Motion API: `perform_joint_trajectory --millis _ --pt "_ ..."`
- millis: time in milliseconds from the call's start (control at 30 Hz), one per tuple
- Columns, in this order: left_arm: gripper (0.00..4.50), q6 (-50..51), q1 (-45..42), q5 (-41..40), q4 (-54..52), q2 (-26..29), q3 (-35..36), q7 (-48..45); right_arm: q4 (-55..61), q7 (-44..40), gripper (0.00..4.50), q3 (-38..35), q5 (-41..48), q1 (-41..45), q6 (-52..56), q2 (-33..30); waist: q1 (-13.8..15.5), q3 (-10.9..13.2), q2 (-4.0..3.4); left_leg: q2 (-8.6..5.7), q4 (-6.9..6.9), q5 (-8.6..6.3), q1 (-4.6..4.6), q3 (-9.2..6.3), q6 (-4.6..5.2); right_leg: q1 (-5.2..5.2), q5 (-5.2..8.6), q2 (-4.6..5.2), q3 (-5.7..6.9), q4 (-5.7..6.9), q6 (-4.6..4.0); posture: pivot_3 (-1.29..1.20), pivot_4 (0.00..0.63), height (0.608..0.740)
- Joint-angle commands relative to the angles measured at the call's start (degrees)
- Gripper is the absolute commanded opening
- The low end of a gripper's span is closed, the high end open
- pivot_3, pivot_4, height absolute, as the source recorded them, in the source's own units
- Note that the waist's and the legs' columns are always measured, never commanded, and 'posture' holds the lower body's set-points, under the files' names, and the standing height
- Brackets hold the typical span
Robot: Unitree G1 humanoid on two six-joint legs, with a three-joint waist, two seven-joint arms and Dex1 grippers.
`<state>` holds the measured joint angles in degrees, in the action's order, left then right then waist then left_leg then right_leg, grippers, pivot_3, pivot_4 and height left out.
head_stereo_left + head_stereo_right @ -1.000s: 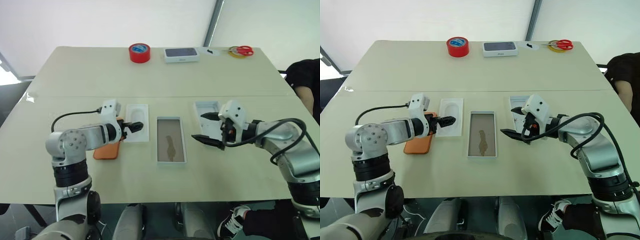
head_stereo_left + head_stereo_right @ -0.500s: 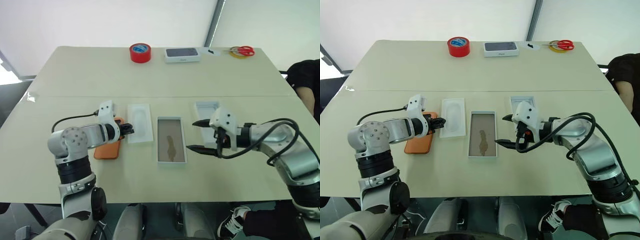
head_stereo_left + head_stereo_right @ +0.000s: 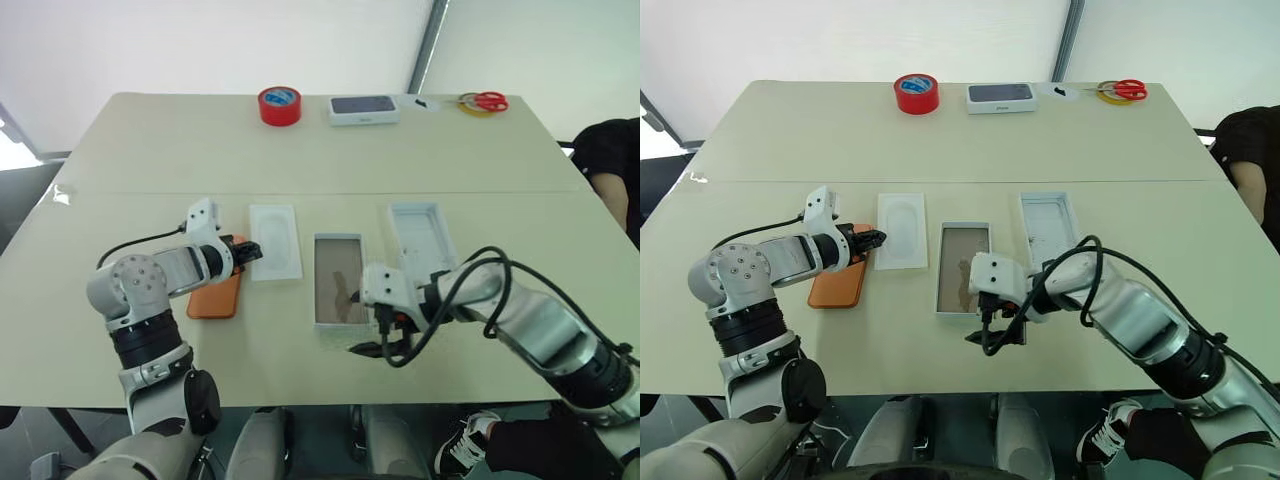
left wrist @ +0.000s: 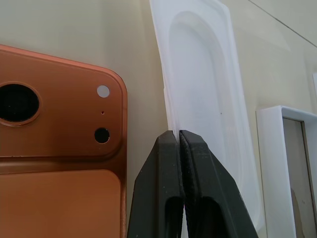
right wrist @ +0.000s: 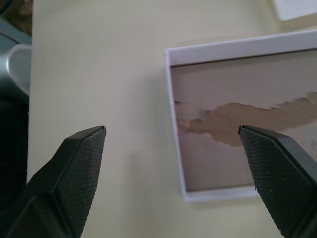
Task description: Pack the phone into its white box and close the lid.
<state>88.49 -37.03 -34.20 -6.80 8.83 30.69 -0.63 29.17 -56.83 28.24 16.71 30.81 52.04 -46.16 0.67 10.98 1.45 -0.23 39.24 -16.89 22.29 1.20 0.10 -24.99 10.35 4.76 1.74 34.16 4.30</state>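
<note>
The orange phone (image 3: 214, 297) lies back up on the table, its lenses close in the left wrist view (image 4: 17, 103). Beside it my left gripper (image 3: 250, 252) is shut on the near edge of the white moulded insert (image 4: 203, 79). The white box (image 3: 318, 282) sits open at the centre, its tan floor bare. My right gripper (image 3: 358, 322) hovers open over the box's near end, its jaws straddling a box corner (image 5: 174, 52). The lid (image 3: 421, 236) lies inside up to the right of the box.
At the table's far edge are a red tape roll (image 3: 279, 105), a white box with a dark top (image 3: 363, 109) and scissors (image 3: 485, 100). A person's dark sleeve (image 3: 612, 160) is at the right edge.
My left gripper has shut at the insert's edge. My right arm swung from over the lid leftward and nearer, down to the box's near end, still open.
</note>
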Motion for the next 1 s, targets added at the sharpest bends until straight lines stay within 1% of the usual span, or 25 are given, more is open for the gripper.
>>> perform_joint_trajectory --millis 33,233,267,367,467,600,700,800,833,900,1000 --pt "0.0 0.22 -0.94 0.82 -0.32 0.09 0.75 -0.2 0.36 1.27 3.26 3.05 -2.79 2.44 0.45 1.55 -0.01 0.0 0.0 0.0 0.0 0.0 0.0 0.0 0.0 0.0 0.0 0.0 0.0 0.0 0.0 0.0 0.15 0.732" --pt "0.0 0.28 -1.43 1.04 -0.35 -0.02 2.03 -0.63 -2.08 2.37 0.18 4.68 -5.39 3.66 0.32 3.19 0.02 -0.01 0.01 -0.01 0.0 0.01 0.0 0.0 -0.02 0.0 0.0 0.02 0.0 0.0 0.0 0.0 0.15 0.732" --pt "0.0 0.28 -1.62 0.98 -0.36 -0.08 2.53 -0.69 -2.15 2.27 0.07 4.71 -5.46 3.72 0.26 3.31 0.0 -0.01 0.01 -0.02 0.0 0.01 0.0 0.01 -0.02 0.0 0.0 0.02 0.0 0.0 0.0 0.0 0.15 0.732" --pt "0.0 0.03 -2.67 0.5 -0.64 -0.17 5.37 -0.76 -2.52 1.74 0.07 4.97 -6.2 3.94 -1.74 3.63 -0.03 -0.01 0.01 -0.01 0.0 0.01 0.0 -0.01 -0.02 0.0 -0.01 0.02 0.02 0.01 0.0 0.0 0.15 0.732" --pt "0.0 -0.15 -4.21 0.18 -0.09 1.27 8.86 -1.13 -4.2 0.69 0.07 5.26 -7.06 4.76 -5.04 4.66 -0.13 0.0 0.01 -0.03 0.0 0.01 0.0 0.0 -0.02 0.0 -0.01 0.01 0.02 0.0 0.01 0.0 0.15 0.732" --pt "0.0 0.59 -6.69 -0.31 0.34 3.31 13.49 -1.48 -8.73 1.14 0.07 5.9 -9.11 7.25 -7.01 8.03 -0.32 0.0 0.02 -0.04 -0.02 0.02 0.0 0.0 -0.04 -0.03 -0.01 -0.04 0.04 0.02 0.02 0.0 0.15 0.732" --pt "0.0 1.76 -7.9 -0.63 -0.24 5.2 14.46 -2.38 -12.54 0.93 0.07 6.39 -10.33 9.2 -8.75 10.62 -0.41 0.01 0.03 -0.04 -0.02 0.04 0.02 0.0 -0.07 -0.04 -0.02 -0.03 0.04 0.03 0.02 0.0 0.15 0.732" --pt "0.0 3.45 -8.93 -0.49 -1.36 5.75 14.59 -2.89 -16.79 0.34 0.07 6.96 -11.05 11.15 -9.88 13.31 -0.19 0.0 0.03 -0.04 -0.02 0.05 0.02 -0.01 -0.1 -0.04 -0.02 -0.02 0.04 0.03 0.02 0.0 0.15 0.732" --pt "0.0 3.77 -9.15 -0.47 -1.62 5.62 14.54 -2.85 -18.04 0.28 0.63 7.13 -11.45 11.72 -10.36 14.0 -0.16 0.01 0.03 -0.04 -0.02 0.06 0.02 -0.01 -0.11 -0.04 -0.02 0.0 0.04 0.03 0.02 0.0 0.15 0.732" --pt "0.0 4.0 -9.1 -1.17 -2.54 5.06 13.79 -2.75 -19.09 -0.05 1.39 6.71 -11.76 12.32 -11.2 14.92 -0.08 0.01 0.04 -0.04 -0.02 0.08 0.03 -0.01 -0.14 -0.04 -0.03 0.01 0.04 0.03 0.02 0.0 0.15 0.732" --pt "0.0 4.01 -9.03 -2.88 -4.22 2.83 12.95 -1.89 -19.3 0.84 3.02 3.9 -11.94 12.46 -11.92 14.96 -0.07 0.01 0.04 -0.03 -0.03 0.08 0.03 -0.02 -0.16 -0.04 -0.03 0.04 0.04 0.04 0.02 0.0 0.15 0.732"
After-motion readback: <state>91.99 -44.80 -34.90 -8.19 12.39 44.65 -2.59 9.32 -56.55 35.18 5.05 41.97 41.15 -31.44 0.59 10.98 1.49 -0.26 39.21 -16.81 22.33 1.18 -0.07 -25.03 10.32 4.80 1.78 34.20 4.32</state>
